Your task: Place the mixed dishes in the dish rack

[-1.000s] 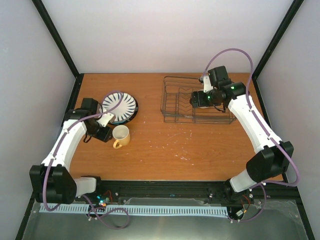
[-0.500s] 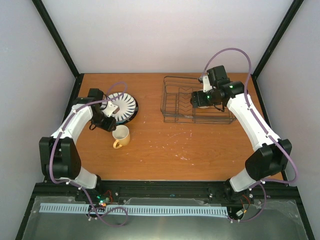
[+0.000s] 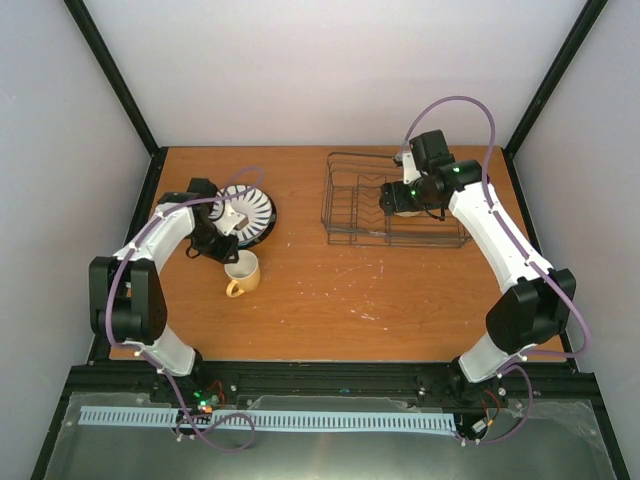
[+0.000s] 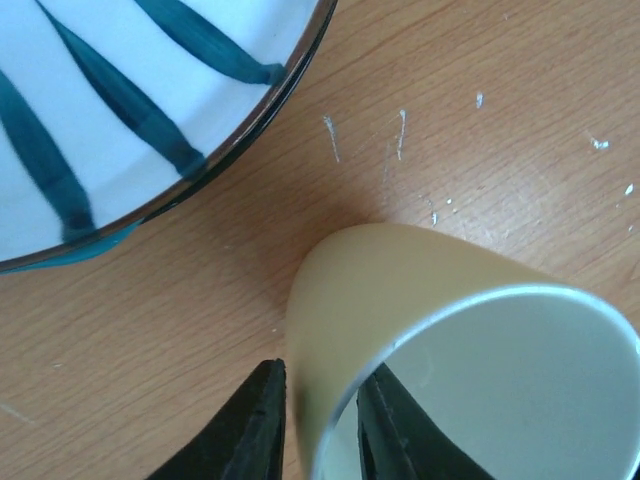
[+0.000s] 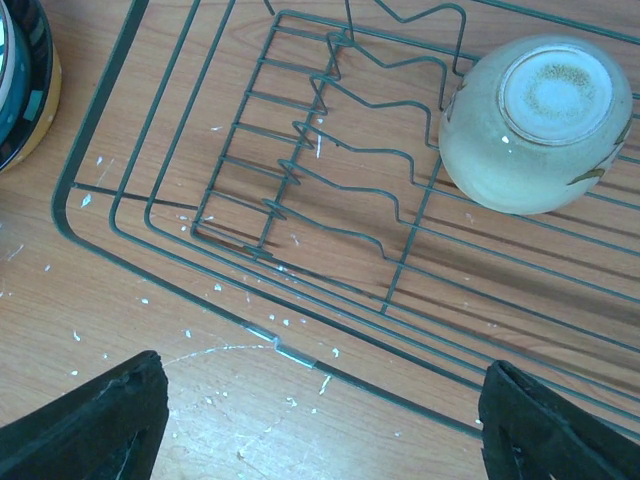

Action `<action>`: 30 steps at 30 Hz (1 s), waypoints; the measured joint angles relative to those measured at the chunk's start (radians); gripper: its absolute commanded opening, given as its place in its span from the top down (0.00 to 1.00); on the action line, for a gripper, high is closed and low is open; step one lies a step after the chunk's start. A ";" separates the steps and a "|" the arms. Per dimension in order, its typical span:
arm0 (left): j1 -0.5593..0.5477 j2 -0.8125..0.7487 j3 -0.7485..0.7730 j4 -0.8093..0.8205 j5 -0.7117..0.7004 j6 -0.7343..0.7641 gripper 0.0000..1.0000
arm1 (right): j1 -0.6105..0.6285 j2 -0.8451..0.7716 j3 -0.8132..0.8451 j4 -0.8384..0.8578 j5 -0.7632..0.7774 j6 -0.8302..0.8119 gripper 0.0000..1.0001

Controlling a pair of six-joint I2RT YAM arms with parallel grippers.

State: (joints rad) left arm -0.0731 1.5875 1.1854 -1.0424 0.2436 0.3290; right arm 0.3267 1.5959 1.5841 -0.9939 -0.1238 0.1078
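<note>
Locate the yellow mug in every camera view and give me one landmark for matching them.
Top external: the mug sits left of centre, just below the striped plate.
Left wrist: the mug fills the lower right.
Right wrist: not in view.
Shared landmark: the striped plate, upper left in the left wrist view.

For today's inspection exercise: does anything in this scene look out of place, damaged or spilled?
Nothing spilled or broken. The small white bowl sits upside down in the dish rack, fine for draining. Only white scuffs mark the table beside it.
</note>
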 measured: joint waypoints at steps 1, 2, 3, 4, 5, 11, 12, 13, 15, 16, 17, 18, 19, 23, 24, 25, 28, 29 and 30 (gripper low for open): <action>-0.004 0.010 0.000 0.000 0.004 0.000 0.87 | 0.000 0.002 0.002 0.000 0.000 -0.001 0.17; -0.007 0.018 0.000 0.000 0.007 -0.003 0.91 | 0.000 0.004 0.003 0.000 0.000 -0.003 0.18; -0.009 0.027 0.001 0.001 0.008 -0.003 0.98 | 0.000 0.006 0.006 -0.001 0.000 -0.004 0.18; -0.009 0.032 0.006 -0.002 0.006 0.002 0.99 | 0.000 0.008 0.008 0.000 0.000 -0.007 0.19; -0.009 0.037 0.008 0.004 0.002 0.001 0.99 | 0.000 0.008 0.009 0.000 0.000 -0.008 0.20; -0.020 0.075 0.055 -0.014 0.011 -0.017 0.99 | 0.000 0.008 0.015 -0.002 0.001 -0.014 0.29; -0.024 0.080 0.082 -0.028 0.013 -0.025 0.99 | 0.000 0.008 0.019 -0.003 0.002 -0.014 0.31; -0.025 0.082 0.119 -0.045 0.015 -0.032 0.99 | 0.000 0.010 0.026 -0.006 0.004 -0.014 0.32; -0.026 0.084 0.216 -0.072 0.027 -0.051 0.99 | 0.000 0.015 0.050 -0.010 0.004 -0.013 0.34; -0.026 0.082 0.263 -0.074 0.038 -0.061 0.99 | -0.002 0.017 0.063 -0.011 0.003 -0.011 0.34; -0.026 0.074 0.320 -0.066 0.057 -0.077 0.99 | -0.007 0.020 0.082 -0.012 -0.005 -0.007 0.34; -0.026 0.060 0.370 -0.046 0.079 -0.097 0.99 | -0.013 0.023 0.100 -0.010 -0.021 -0.001 0.34; -0.026 0.041 0.402 -0.022 0.097 -0.115 0.99 | -0.023 0.025 0.119 -0.005 -0.045 0.008 0.34; -0.025 -0.143 0.392 0.225 0.174 -0.260 0.99 | -0.122 0.022 0.134 0.091 -0.280 0.089 0.36; -0.025 -0.207 0.348 0.317 0.195 -0.306 0.99 | -0.146 0.020 0.111 0.143 -0.360 0.121 0.36; -0.025 -0.284 0.283 0.438 0.219 -0.367 0.99 | -0.171 0.016 0.076 0.208 -0.445 0.163 0.37; -0.027 -0.402 0.142 0.721 0.279 -0.536 0.99 | -0.186 0.003 -0.103 0.507 -0.695 0.357 0.39; -0.027 -0.409 0.122 0.792 0.304 -0.590 0.99 | -0.172 0.003 -0.167 0.615 -0.764 0.428 0.39; -0.028 -0.397 0.116 0.851 0.327 -0.637 0.99 | -0.158 0.004 -0.210 0.694 -0.810 0.481 0.38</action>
State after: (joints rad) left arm -0.1013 1.1908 1.3018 -0.1909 0.5705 -0.3080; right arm 0.1688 1.5997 1.3743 -0.3004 -0.9340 0.5888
